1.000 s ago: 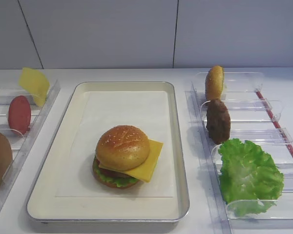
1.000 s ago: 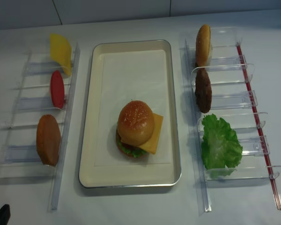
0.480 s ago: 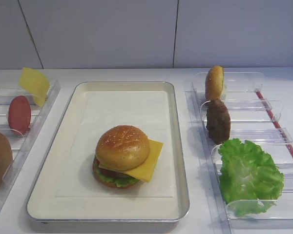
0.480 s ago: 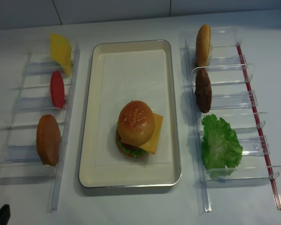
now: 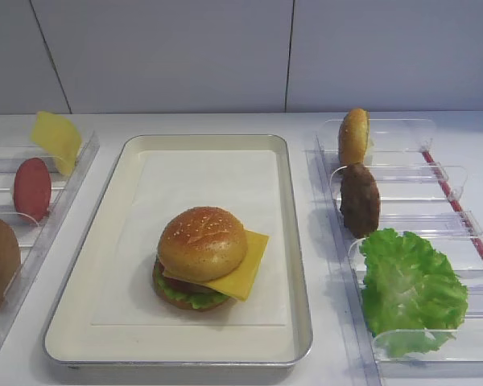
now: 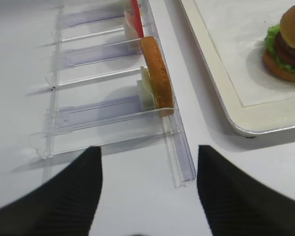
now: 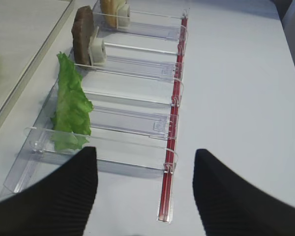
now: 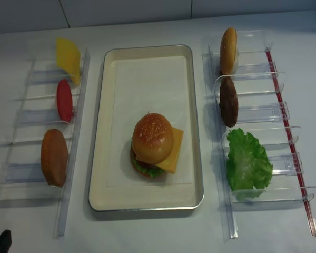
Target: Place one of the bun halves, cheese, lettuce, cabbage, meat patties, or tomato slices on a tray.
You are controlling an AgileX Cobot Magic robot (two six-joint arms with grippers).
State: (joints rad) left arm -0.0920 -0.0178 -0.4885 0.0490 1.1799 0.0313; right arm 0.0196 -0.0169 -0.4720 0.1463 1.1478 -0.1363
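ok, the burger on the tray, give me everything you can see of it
The burger stands assembled on the paper lining of the tray, toward the near end. Top bun: glossy golden-brown dome with pale sesame specks. Under it a yellow-orange cheese square sits askew, one corner jutting out on the right. Below that, a dark patty edge, ruffled green lettuce, and a brown bottom bun seen in the left wrist view. It looks like plastic food. No gripper touches it.
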